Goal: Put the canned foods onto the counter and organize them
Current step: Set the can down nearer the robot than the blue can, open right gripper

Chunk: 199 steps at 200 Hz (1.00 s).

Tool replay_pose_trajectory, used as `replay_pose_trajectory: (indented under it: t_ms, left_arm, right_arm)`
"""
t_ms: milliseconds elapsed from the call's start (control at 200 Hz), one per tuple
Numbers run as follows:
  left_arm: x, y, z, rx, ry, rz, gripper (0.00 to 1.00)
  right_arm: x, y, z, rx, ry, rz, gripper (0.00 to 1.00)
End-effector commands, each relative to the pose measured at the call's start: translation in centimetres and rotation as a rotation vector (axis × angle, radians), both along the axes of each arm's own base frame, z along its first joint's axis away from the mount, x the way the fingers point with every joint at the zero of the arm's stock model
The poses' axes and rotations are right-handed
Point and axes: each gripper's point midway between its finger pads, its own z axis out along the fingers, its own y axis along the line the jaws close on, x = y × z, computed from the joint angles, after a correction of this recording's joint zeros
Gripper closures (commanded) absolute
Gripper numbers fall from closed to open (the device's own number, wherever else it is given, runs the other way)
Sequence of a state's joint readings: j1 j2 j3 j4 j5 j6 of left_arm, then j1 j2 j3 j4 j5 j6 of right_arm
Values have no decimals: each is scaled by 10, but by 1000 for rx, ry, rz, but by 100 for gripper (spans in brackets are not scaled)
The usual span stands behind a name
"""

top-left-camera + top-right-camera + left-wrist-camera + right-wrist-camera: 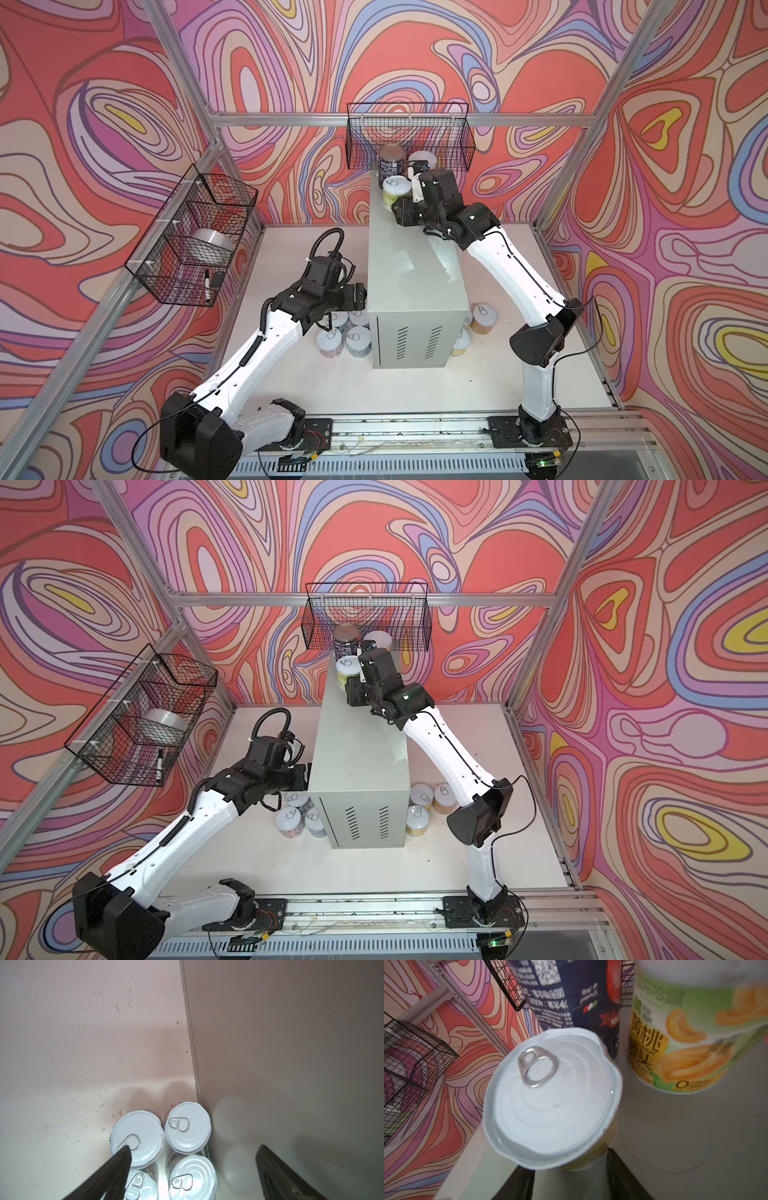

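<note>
From where I stand, the counter (411,266) sits mid-tabletop (291,374). At its 12 o'clock end the right gripper (569,1159) pushes against a yellow can (395,193), which stands just beside the navy can (390,164) and the peach can (424,160). At 8 o'clock the left gripper (193,1147) hangs spread wide over four loose cans (137,1138).

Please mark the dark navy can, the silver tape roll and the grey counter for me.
dark navy can (389,169): in a top view, on its printed side wall.
silver tape roll (212,246): in a top view, on its shiny outer band.
counter (405,266): in a top view, on the bare glossy top.
</note>
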<state>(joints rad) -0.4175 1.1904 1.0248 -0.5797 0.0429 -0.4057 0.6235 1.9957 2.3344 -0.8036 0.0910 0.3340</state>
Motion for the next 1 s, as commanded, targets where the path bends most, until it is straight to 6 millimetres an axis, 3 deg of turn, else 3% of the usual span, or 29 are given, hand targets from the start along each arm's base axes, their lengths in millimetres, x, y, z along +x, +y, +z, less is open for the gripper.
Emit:
replay_pose_trajectory:
  t_ms: [0, 336, 611, 786, 987, 992]
  left_arm:
    - [0, 3, 3, -8, -12, 21, 6]
    - [1, 1, -3, -13, 1, 16, 6]
    - [2, 2, -5, -8, 4, 18, 5]
    - [3, 5, -2, -1, 3, 30, 1]
    - [3, 5, 0, -8, 2, 42, 1]
    - [3, 5, 0, -8, 2, 42, 1]
  right_arm:
    - [6, 6, -3, 18, 3, 6, 45]
    - [13, 6, -8, 28, 8, -12, 45]
    - [11, 4, 3, 46, -5, -12, 43]
    - [-7, -7, 29, 61, -24, 2, 41]
    - [-48, -37, 59, 78, -59, -3, 37]
    - [-55, -42, 69, 89, -75, -5, 37]
